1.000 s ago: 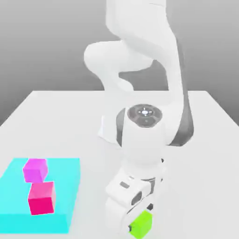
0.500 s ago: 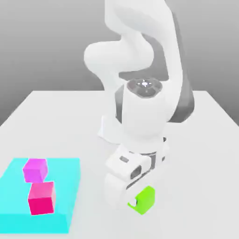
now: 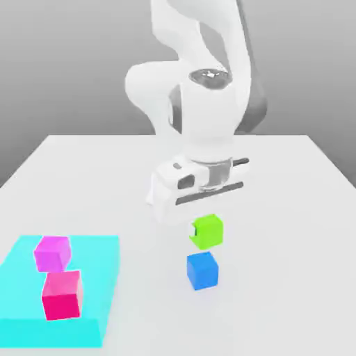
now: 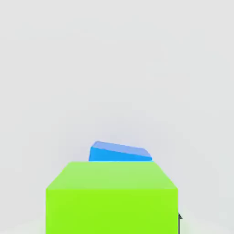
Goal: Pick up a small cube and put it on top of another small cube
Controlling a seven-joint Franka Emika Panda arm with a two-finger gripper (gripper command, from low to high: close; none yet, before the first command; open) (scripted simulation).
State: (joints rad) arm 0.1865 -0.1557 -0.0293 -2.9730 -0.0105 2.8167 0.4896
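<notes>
Gripper (image 3: 206, 224) holds the green cube (image 3: 208, 231) clear of the table (image 3: 292, 208), fingers closed on its sides. Only a small whitish bit of one finger shows at the cube's edge in the exterior view; in the hand view a thin dark sliver sits at the cube's lower corner.

The green cube hangs directly under the hand. In the hand view the green cube (image 4: 111, 197) fills the near part of the frame. The blue cube (image 3: 202, 270) sits on the table just below the held cube, with a visible gap between them, not touching. In the hand view the blue cube (image 4: 120, 152) peeks out past the far edge of the green one, mostly hidden behind it.

Off to the side of the hand, toward the exterior view's left, a flat cyan mat (image 3: 97, 278) lies on the table, well apart from the gripper. On it sit a magenta cube (image 3: 53, 253) and a pink-red cube (image 3: 62, 295), close together, the magenta one farther back. Both are tilted slightly relative to the mat edges.

White arm (image 3: 201, 104) rises above the hand, behind both task cubes.
</notes>
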